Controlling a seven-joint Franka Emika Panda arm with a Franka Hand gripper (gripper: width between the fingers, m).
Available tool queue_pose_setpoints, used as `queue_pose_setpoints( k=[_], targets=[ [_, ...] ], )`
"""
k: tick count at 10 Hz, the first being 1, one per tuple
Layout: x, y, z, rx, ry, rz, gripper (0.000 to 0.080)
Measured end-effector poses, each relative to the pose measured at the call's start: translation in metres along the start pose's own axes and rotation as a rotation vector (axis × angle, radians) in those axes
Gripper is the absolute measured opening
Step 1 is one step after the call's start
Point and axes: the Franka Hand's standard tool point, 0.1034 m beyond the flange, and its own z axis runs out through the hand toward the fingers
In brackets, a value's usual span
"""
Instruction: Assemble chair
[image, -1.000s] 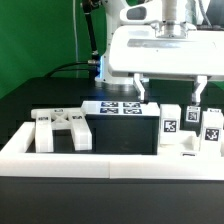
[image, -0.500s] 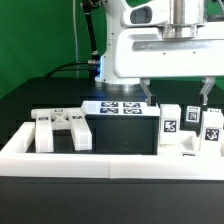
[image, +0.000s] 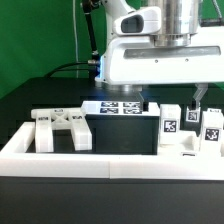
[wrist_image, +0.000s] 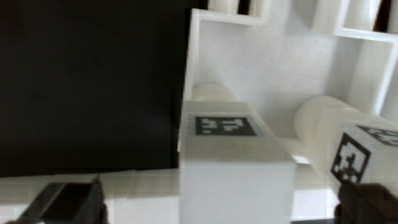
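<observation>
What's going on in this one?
The robot's gripper hangs open over the tagged white blocks at the exterior view's right, holding nothing. The X-braced panel sits apart at that view's left, inside the white border wall. No chair parts look joined yet.

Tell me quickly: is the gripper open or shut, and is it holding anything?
Gripper: open, jaws spread wide over the tagged chair pieces, nothing gripped.
</observation>
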Motion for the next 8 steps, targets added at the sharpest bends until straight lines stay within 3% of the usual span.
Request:
queue_pose_setpoints(
  k=[3, 4, 5, 7, 8],
  targets=[
    [0.0004, 0.003, 0.0063, -0.005, 0.005, 0.003, 0.0649],
    [0.0004, 0.003, 0.0063, -0.005, 0.005, 0.005, 0.0524],
    [0.0004, 0.003, 0.0063, -0.005, 0.005, 0.016, 0.0524],
    [0.0004, 0.0026, 0.0064, -0.003, 0.005, 0.045, 0.029],
    [0.0004, 0.0023, 0.0064, -0.003, 0.005, 0.125, 0.029]
  ],
)
